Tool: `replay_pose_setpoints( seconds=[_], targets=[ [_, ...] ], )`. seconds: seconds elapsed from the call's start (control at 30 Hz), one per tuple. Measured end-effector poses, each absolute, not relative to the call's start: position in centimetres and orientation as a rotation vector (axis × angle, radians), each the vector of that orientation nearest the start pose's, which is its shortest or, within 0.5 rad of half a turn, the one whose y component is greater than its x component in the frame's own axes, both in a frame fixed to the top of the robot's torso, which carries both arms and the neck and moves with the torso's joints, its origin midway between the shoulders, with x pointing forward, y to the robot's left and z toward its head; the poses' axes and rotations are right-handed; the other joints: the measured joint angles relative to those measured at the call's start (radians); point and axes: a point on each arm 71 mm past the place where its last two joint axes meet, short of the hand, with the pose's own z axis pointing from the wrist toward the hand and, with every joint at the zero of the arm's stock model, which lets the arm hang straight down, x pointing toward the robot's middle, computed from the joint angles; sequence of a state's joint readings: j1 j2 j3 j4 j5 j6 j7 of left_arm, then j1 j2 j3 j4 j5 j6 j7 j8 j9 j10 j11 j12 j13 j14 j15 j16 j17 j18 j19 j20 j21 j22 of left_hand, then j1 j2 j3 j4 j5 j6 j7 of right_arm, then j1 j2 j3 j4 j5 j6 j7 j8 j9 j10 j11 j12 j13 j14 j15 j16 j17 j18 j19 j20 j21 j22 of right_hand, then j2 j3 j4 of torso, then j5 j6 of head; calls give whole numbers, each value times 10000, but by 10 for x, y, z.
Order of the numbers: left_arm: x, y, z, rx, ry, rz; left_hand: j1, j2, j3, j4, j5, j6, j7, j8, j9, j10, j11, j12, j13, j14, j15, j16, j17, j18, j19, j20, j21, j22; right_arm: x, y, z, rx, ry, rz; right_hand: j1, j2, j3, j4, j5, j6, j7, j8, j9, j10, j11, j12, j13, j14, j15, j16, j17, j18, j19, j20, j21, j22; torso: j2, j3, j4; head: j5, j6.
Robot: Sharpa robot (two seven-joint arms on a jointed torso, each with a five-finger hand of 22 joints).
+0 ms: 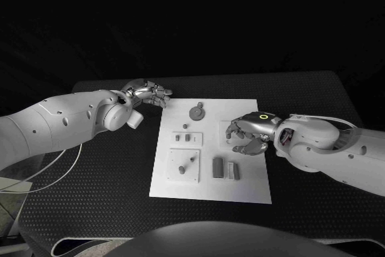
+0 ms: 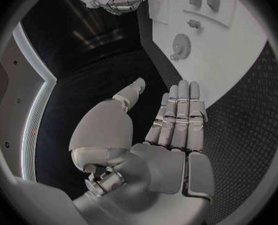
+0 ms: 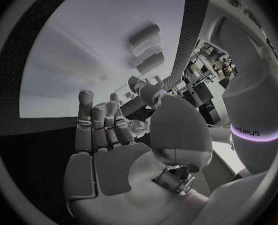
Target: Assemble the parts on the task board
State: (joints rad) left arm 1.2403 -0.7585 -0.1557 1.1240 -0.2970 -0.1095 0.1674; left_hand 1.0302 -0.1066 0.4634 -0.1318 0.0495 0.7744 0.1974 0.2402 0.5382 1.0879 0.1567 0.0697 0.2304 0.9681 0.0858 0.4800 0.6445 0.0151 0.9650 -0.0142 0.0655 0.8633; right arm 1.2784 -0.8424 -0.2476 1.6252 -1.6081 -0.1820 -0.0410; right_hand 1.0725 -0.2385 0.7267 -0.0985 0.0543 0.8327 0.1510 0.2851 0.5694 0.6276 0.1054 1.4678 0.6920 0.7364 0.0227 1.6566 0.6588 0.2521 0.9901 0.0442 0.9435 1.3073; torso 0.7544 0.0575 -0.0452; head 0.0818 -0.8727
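Black textured table (image 1: 96, 201), white rectangular task board (image 1: 210, 157): our left robot hand (image 1: 148, 94) and right robot hand (image 1: 250, 136) are both empty, fingers apart; descending blind risks scattering the small grey parts (image 1: 223, 169).

The left hand (image 2: 166, 135) is empty, its fingers straight and side by side above the black table (image 2: 108, 75). Past the fingertips, the task board (image 2: 226, 60) carries a gear-like part (image 2: 180, 46).
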Motion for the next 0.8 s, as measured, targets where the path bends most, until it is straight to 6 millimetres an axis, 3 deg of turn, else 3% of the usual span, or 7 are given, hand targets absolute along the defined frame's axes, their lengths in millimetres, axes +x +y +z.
replay_pose_setpoints(
  seconds=[0.17, 0.3, 0.4, 0.5, 0.7, 0.8],
  targets=[
    [540, 284, -229, -9268, 17578, -11142, 0, 0, 0, 0, 0, 0, 0, 0, 0, 0, 0, 0, 0, 0, 0, 0, 0, 0, 0, 0, 0, 0, 440, -178, -221, -3999, 18780, 6750, -257, 17, -109, 422, 0, 840, -106, 423, 206, 726, -397, 0, -137, 619, -363, 6, -62, -98, 492, -263, 189, 0, -1, 1, 0, -39, 0],
    [540, 284, -229, -9267, 17578, -11141, 0, 0, 0, 0, 0, 1, 0, 0, 0, 0, 0, 0, 1, 0, 0, 0, -1, 0, 0, 0, 0, 1, 440, -187, -226, -2884, 19899, 6411, -1045, 151, -179, 1229, 0, 1400, -354, 620, 363, 1898, -882, 39, -238, 1748, -947, 28, -131, -186, 1363, -681, 601, 0, 1, 8, 1, -58, 0],
    [540, 284, -229, -9267, 17580, -11144, 0, 0, 0, 0, 0, 1, 1, 0, 0, 0, 0, 0, 1, 0, 0, 0, -1, 0, 0, 0, 0, 1, 439, -194, -234, -2086, 21096, 5908, -1810, 95, -242, 1904, 0, 1603, -483, 660, 446, 2278, -1056, -40, -265, 2081, -1208, 28, -148, -213, 1562, -840, 673, 0, 2, 12, 1, -60, 0],
    [540, 285, -229, -9269, 17578, -11140, 0, 0, 0, 0, 0, 0, 1, 36, 0, 0, 0, 0, 1, 0, 0, 0, 9, 0, 0, 0, 0, 1, 436, -200, -240, -1448, 22028, 5487, -1949, 192, -245, 1925, 0, 1742, -592, 660, 542, 2685, -1163, -41, -165, 2475, -1314, 28, -70, -361, 1779, -1009, 889, 0, 3, 13, 0, -64, 0],
    [540, 284, -229, -9266, 17586, -11144, 0, 0, 0, 0, 0, 1, 1, 36, 0, 0, 0, 0, 2, 0, 0, 0, 9, 0, 0, 0, 0, 2, 425, -204, -253, -598, 23092, 5073, -2030, 324, -282, 1714, 0, 1939, -690, 660, 641, 3223, -1288, 42, 57, 3019, -1441, 24, 84, -358, 1981, -948, 978, 0, 0, 14, -13, -100, 0],
    [540, 284, -229, -9262, 17590, -11151, 0, 0, 0, 0, 0, 1, 1, 36, 0, 0, 0, 0, 2, 0, 0, 0, 9, 0, 0, 0, 0, 2, 421, -203, -261, -369, 23384, 4911, -2151, 217, -277, 1719, 0, 1941, -693, 660, 641, 3254, -1287, 44, 96, 3125, -1473, 20, 107, -313, 1982, -947, 979, 0, -2, 12, -18, -125, 0]
  ],
)
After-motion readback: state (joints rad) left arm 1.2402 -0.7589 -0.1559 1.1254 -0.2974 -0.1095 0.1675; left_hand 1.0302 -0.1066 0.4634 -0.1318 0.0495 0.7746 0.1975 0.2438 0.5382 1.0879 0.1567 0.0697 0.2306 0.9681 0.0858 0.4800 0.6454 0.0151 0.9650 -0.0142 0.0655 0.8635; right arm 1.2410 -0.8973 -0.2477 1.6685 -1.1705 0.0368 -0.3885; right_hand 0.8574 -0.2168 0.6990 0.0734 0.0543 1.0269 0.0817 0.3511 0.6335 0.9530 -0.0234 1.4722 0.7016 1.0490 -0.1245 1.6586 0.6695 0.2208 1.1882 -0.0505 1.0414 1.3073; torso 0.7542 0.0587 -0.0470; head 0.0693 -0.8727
